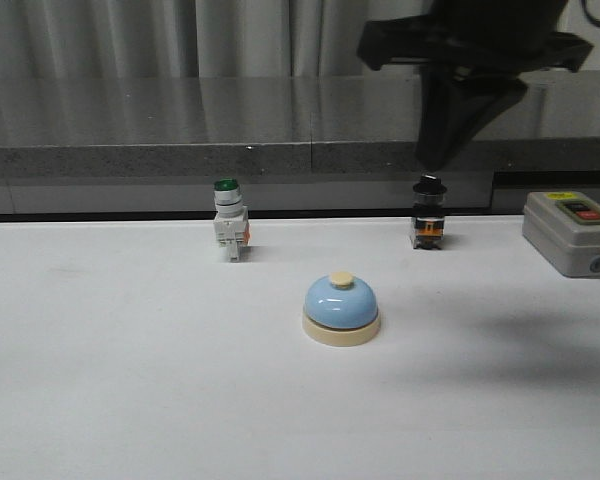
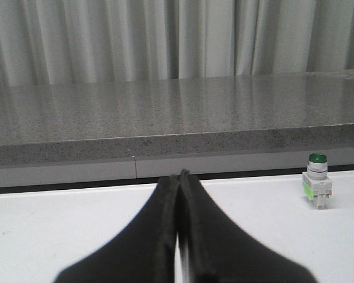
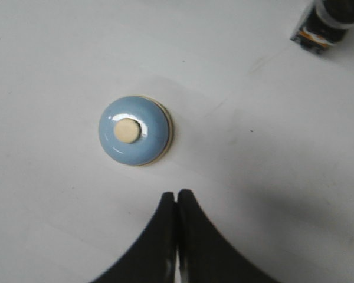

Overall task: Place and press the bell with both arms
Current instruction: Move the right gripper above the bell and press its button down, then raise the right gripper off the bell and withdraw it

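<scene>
The light-blue bell [image 1: 341, 308] with a cream base and cream button stands upright on the white table, near the middle. My right gripper [image 1: 435, 165] hangs high above the table, behind and to the right of the bell, with its jaws shut and empty. In the right wrist view the bell [image 3: 134, 131] lies apart from the shut right gripper [image 3: 177, 193], seen from above. My left gripper [image 2: 180, 174] is shut and empty and held high over the table. It does not show in the front view, and the bell is out of the left wrist view.
A green-capped white switch [image 1: 230, 220] stands behind the bell to the left and also shows in the left wrist view [image 2: 317, 188]. A black-capped switch [image 1: 428, 213] stands behind to the right. A grey two-button box [image 1: 572, 232] sits at the right edge. A grey ledge [image 1: 180, 150] runs along the back.
</scene>
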`<state>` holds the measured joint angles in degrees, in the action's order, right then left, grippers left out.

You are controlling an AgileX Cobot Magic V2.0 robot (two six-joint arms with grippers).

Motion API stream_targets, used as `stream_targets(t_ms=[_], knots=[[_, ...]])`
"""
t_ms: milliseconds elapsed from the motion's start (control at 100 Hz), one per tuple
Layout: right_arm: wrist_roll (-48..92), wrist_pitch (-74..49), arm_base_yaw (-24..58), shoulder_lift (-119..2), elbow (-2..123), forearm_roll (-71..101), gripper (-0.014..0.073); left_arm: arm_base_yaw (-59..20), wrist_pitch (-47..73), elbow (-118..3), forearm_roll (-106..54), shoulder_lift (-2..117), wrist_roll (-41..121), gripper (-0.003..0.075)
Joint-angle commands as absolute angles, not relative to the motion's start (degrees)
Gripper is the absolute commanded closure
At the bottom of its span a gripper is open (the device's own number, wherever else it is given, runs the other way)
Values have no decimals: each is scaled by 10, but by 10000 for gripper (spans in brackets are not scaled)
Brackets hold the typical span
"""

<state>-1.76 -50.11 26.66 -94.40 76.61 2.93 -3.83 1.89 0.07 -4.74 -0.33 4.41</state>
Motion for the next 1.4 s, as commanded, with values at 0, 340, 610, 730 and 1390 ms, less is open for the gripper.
stream_targets(t_ms=[0,340,610,730,1390], knots=[[0,-509,279,-960,818,41,653,-37,-29,25,-49,-19,38,741],[0,-532,302,-1063,885,45,653,-37,-29,25,-49,-19,38,741],[0,-516,302,-1098,885,65,653,-37,-29,25,-49,-19,38,741],[0,-504,302,-1110,885,66,653,-37,-29,25,-49,-19,38,741],[0,-512,246,-988,828,66,653,-37,-29,25,-49,-19,38,741]])
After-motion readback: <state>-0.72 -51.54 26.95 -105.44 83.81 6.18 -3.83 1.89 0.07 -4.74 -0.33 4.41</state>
